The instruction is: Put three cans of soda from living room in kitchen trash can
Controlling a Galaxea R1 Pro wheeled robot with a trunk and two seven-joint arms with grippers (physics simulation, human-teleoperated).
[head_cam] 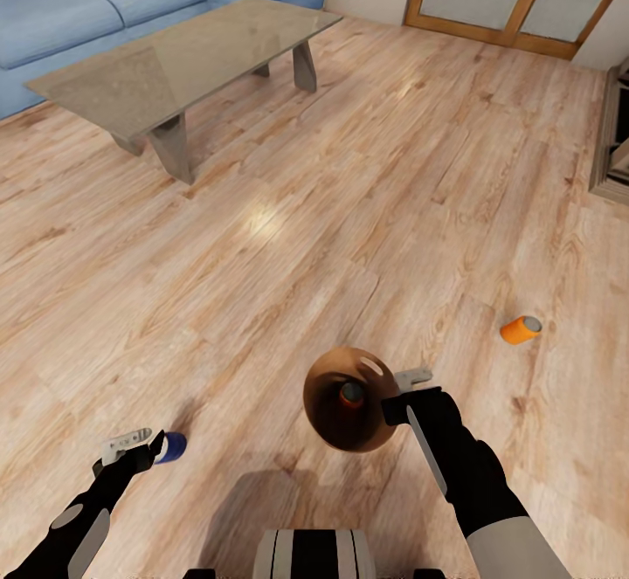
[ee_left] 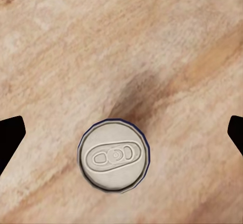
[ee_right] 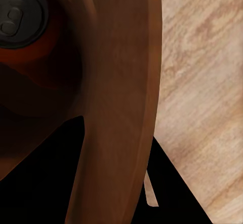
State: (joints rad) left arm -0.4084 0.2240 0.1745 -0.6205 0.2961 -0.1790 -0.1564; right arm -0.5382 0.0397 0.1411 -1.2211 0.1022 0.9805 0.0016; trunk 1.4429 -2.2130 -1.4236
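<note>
- Bin (head_cam: 349, 411) is hanging by its rim from the closed right gripper (head_cam: 404, 394), an orange can (ee_right: 20, 19) sitting inside it.
- Left gripper (head_cam: 150, 445) is hovering open around the upright blue can (ee_left: 113, 155) left of the bin.
- Second orange can (head_cam: 521, 329) is standing on the floor (head_cam: 349, 212) right of the bin.
</note>
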